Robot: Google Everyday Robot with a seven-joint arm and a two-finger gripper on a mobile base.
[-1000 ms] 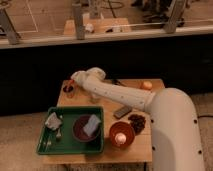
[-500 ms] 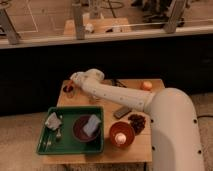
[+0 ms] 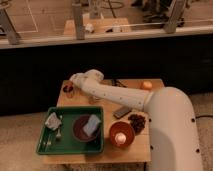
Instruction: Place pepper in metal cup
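Note:
The metal cup (image 3: 68,90) is a small dark round cup at the far left corner of the wooden table (image 3: 107,152). A reddish bit shows at its rim, which may be the pepper; I cannot tell if it is in the cup or held. My gripper (image 3: 75,81) is at the end of the white arm (image 3: 112,95), just above and right of the cup, mostly hidden by the wrist.
A green tray (image 3: 47,146) at the front left holds a red-brown bowl (image 3: 79,131) with a grey-blue sponge (image 3: 92,124) and a pale packet (image 3: 52,120). An orange bowl (image 3: 121,135) with a pale ball, a dark pile (image 3: 136,120), a dark flat piece (image 3: 122,112) and an orange ball (image 3: 146,85) lie to the right.
The arm's end has shifted only slightly over the cup at the far left. Nothing else has moved.

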